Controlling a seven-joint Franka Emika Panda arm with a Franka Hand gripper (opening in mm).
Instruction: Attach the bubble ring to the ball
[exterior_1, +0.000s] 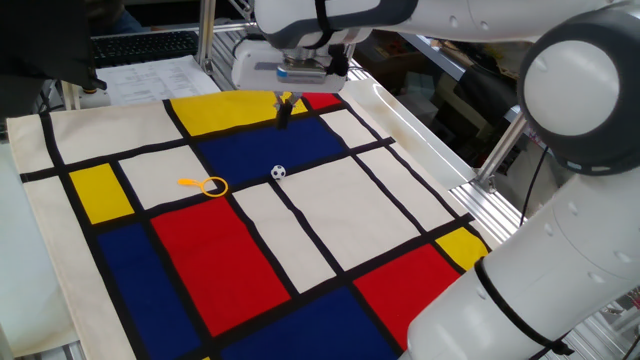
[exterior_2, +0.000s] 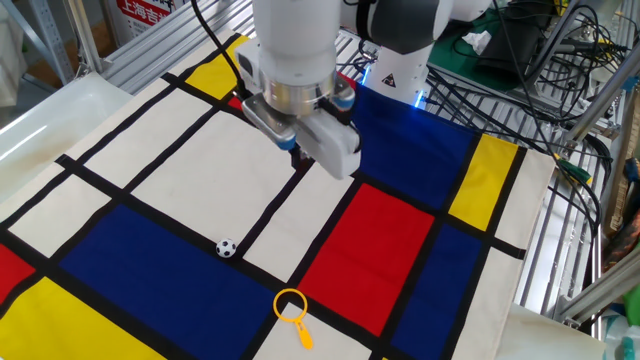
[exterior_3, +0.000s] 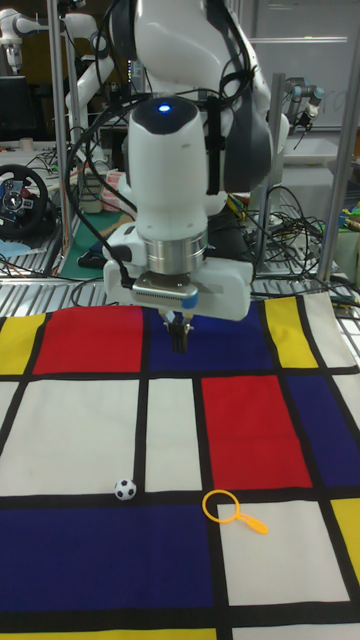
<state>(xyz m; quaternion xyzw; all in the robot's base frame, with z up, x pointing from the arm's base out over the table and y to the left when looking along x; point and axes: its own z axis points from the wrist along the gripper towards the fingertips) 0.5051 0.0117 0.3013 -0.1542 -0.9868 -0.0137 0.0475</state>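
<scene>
The ball (exterior_1: 278, 172) (exterior_2: 227, 248) (exterior_3: 124, 489) is a tiny black-and-white sphere resting on the patchwork cloth at the edge of a blue patch. The bubble ring (exterior_1: 200, 184) (exterior_2: 298, 322) (exterior_3: 242, 517), a thin yellow hoop with an orange handle, lies flat a short way from the ball, not touching it. My gripper (exterior_1: 284, 112) (exterior_2: 297, 160) (exterior_3: 179, 340) hangs above the cloth near the arm's base, well away from both. Its fingers point down, look pressed together and hold nothing.
The cloth (exterior_1: 300, 230) of red, blue, yellow and white patches with black bands covers the table. An aluminium frame (exterior_1: 495, 200) runs along its edge. Cables and a green mat (exterior_2: 520, 50) lie behind the robot base.
</scene>
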